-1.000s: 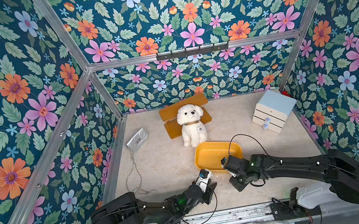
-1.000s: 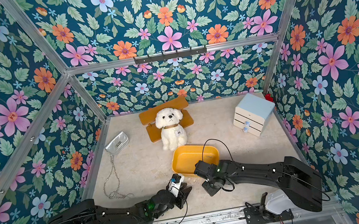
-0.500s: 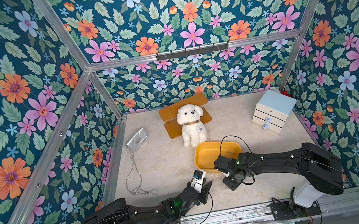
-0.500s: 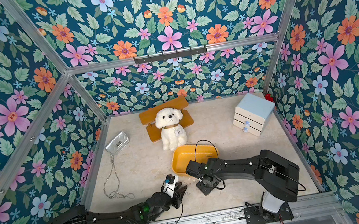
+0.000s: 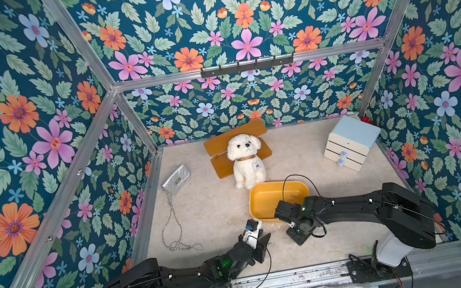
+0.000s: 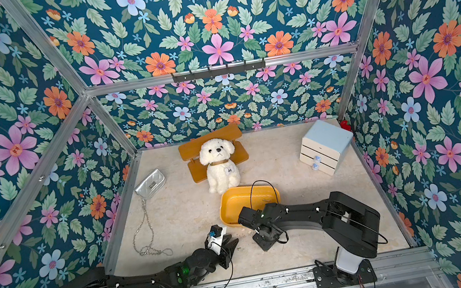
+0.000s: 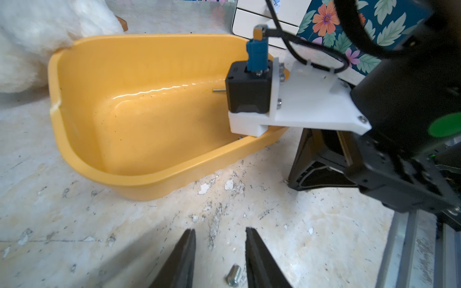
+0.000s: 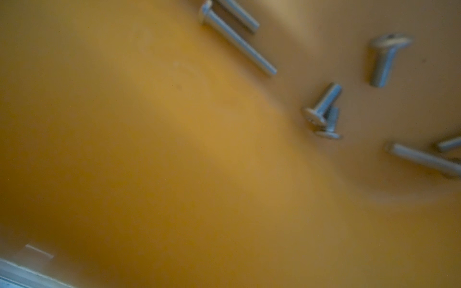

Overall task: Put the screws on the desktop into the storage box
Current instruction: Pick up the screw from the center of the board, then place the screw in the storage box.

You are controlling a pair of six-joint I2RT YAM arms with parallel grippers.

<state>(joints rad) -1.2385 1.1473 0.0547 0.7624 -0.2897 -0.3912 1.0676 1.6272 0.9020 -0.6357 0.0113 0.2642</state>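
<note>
Left gripper, jaws apart, straddles a tiny silver-grey metal screw on the mottled beige desktop near the yellow-orange plastic storage box; I reckon it light, hard and slippery, so I'd pinch across its threads.

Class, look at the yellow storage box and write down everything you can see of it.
The storage box is a shallow, glossy yellow-orange plastic tub, rectangular with rounded corners and a rolled rim bearing one pale nick. It sits upright on the desktop, a plush dog at its far corner. Several silver screws lie inside. The right arm overhangs its near side.
</note>
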